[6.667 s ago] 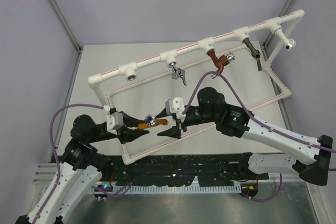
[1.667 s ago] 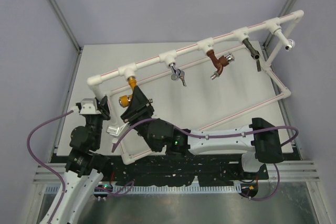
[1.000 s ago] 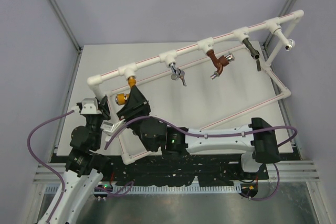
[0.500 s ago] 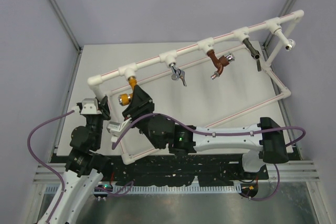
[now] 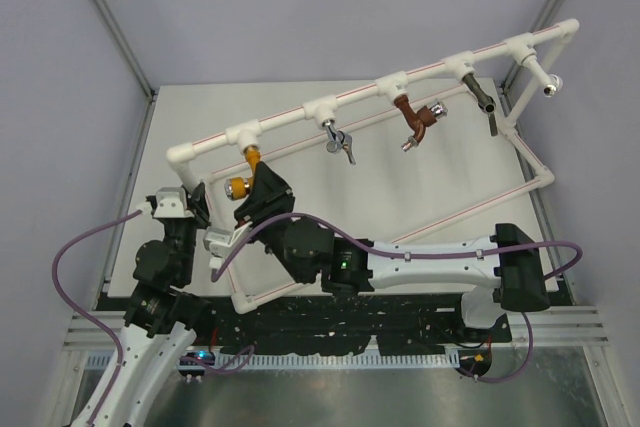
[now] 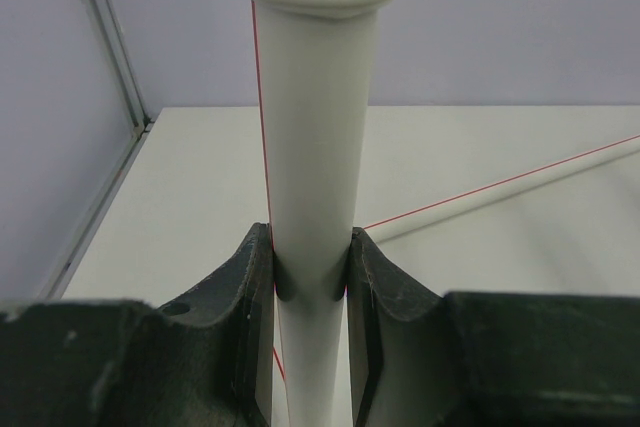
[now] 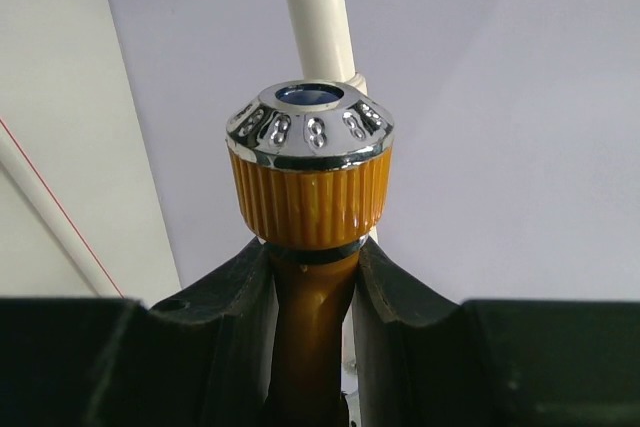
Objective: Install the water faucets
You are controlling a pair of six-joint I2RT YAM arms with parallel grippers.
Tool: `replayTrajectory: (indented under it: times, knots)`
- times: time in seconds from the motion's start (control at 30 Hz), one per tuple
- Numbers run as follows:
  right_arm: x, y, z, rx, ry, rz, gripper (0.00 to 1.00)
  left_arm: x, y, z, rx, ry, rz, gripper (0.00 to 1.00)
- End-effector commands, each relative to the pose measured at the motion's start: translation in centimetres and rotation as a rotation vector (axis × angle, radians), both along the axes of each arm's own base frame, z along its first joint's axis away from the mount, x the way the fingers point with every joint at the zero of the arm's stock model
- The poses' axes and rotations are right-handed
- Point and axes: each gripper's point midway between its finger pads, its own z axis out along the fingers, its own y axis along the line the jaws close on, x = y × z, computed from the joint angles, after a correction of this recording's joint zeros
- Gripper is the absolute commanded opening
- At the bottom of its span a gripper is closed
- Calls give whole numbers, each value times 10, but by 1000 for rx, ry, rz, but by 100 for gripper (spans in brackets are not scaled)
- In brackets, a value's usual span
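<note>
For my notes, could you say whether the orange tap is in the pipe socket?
In: the tap has its stem inside the white socket; right fingers clamp it.

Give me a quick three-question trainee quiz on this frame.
1. True or false: the left gripper is clamped on a white pipe.
2. The right gripper holds: A) a wrench, B) the orange-yellow tap, C) nothing.
3. How many other taps hang on the top rail?
Key: 1 true; 2 B; 3 four.
</note>
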Motion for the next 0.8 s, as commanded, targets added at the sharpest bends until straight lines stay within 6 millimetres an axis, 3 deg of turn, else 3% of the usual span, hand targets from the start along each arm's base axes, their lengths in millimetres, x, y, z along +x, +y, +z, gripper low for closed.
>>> replayTrajectory:
  times: [0.0,0.77]
  knots:
    - [32,-25,-28,12,97,-174,5,-8,2,17,-1,-56,-4,0]
    - [41,-21,-25,431,307,-195,5,-8,1,17,-3,-57,-7,0]
